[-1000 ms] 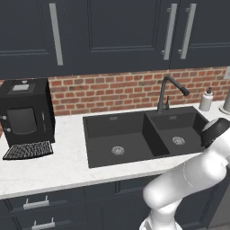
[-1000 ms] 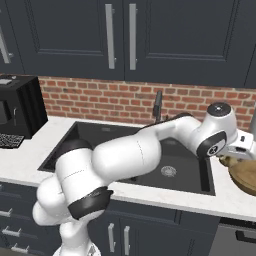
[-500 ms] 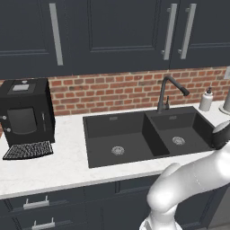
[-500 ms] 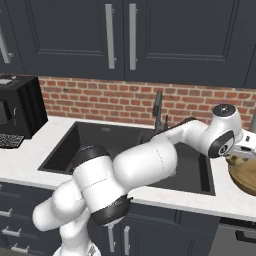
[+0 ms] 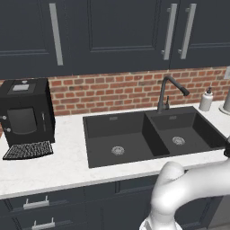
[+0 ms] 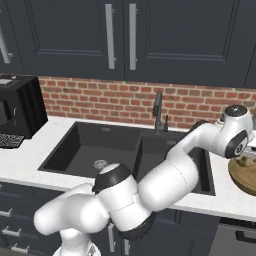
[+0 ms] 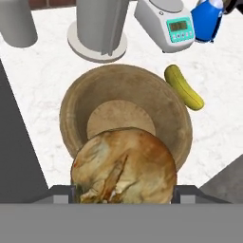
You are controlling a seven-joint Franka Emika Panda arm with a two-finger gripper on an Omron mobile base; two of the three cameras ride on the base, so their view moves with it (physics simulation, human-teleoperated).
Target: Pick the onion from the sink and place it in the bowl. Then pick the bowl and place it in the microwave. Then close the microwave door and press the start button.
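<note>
Above the wide light-brown wooden bowl [image 7: 126,116] I grip the light, slippery, papery golden-brown onion [image 7: 124,166] across its middle.

Open bowl [image 7: 126,109] mouth below; cucumber [image 7: 184,87], scale [image 7: 167,23], grey canister [image 7: 100,26] close around rim.

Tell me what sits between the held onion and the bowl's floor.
Nothing: in the hand view the onion, between the finger tips of the gripper, hangs over the bowl, whose floor beneath it is bare wood.
</note>
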